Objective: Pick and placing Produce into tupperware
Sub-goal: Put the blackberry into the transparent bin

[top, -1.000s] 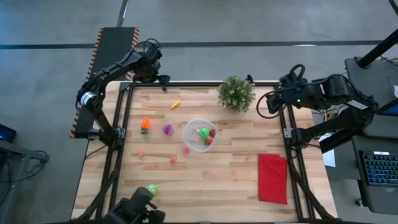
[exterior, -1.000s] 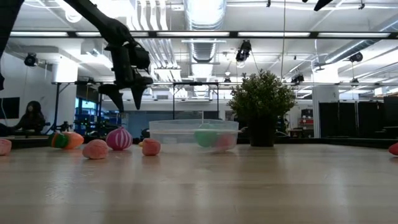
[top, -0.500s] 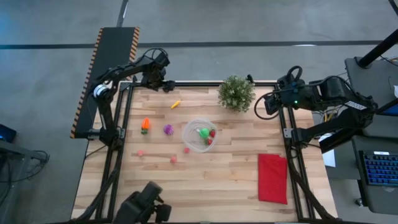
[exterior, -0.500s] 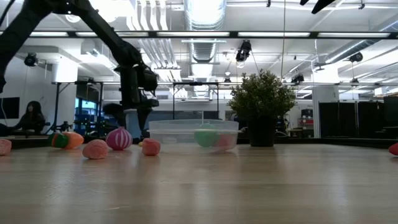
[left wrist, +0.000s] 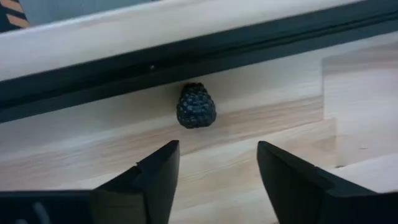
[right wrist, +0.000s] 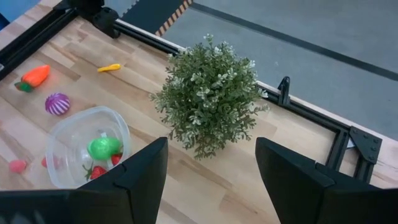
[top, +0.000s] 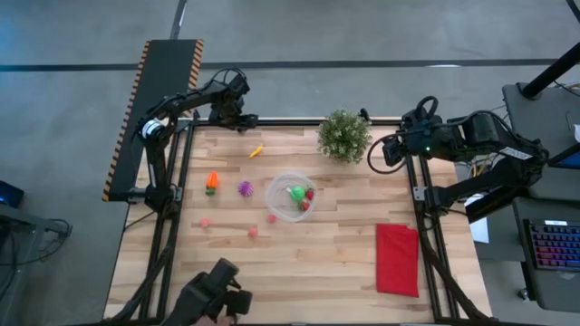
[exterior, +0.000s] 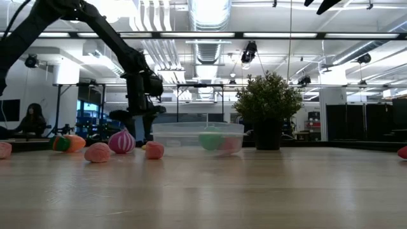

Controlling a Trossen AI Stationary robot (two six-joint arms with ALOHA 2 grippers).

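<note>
Wooden planking forms the table (top: 344,263), which is framed by a dark rail and seen from above with one arm at each far corner. At the right near side a flat red cloth (top: 397,259) is laid, and at the far edge, right of centre, a bushy potted plant (top: 343,136) is placed. Near the table's centre the tupperware (top: 276,192) is set; a green piece (top: 297,192) and two red pieces (top: 309,196) are already held inside it. Outside it, the remaining produce is scattered to the left: an orange carrot (top: 212,180), a purple ball (top: 245,188), a yellow piece (top: 256,152) farther back, and three small pink pieces (top: 271,218) nearer the front. A dark berry (left wrist: 196,106) is shown lying against the far rail, directly ahead of the left gripper (left wrist: 217,163), whose fingers are spread apart on either side of it without contact. The right gripper (right wrist: 211,163) is held just inside the right far corner, fingers likewise parted and empty. The task is judged to be in its early part: three pieces are placed, at least seven are left, and the berry is taken to be the next pick.
</note>
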